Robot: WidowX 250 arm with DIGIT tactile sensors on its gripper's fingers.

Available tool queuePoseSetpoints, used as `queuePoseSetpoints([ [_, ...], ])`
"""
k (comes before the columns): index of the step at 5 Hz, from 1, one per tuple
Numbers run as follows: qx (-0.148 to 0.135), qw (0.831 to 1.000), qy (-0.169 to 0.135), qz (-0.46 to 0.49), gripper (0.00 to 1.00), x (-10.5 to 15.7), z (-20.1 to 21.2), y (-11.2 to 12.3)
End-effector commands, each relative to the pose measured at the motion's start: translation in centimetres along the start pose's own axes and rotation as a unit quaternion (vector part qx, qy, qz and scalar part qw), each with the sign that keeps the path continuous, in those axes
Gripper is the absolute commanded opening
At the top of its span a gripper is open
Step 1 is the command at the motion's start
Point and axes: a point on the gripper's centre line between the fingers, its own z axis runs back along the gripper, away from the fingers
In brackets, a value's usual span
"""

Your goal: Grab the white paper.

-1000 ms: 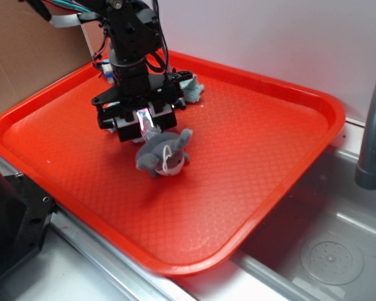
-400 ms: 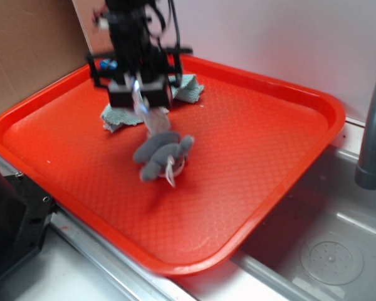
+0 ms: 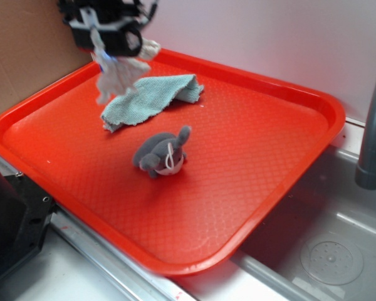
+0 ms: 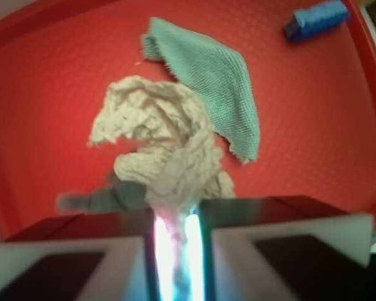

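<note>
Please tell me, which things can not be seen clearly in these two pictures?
- Gripper, exterior view: cut off by top edge, blurred.
- Grey plush toy, wrist view: mostly hidden behind the white paper.
- Blue object, wrist view: blurred, unidentifiable; unseen in the exterior view.
- Teal cloth: part hidden by the hanging paper.

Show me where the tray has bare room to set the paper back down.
The tray is bare on its whole faucet side, right of the plush toy, and along the near edge in front of it. The far left corner is crowded: teal cloth there, with the hand holding the paper above it.
</note>
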Motion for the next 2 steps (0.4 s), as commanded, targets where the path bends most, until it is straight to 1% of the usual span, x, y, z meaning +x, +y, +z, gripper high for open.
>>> queuePoseSetpoints([
  [1,-0.041,0.997,-0.024,-0.067,0.0,-1.92,7.02,1.41],
  [2,-0.063,0.996,-0.018,-0.053,0.0,-2.21,7.13,1.44],
])
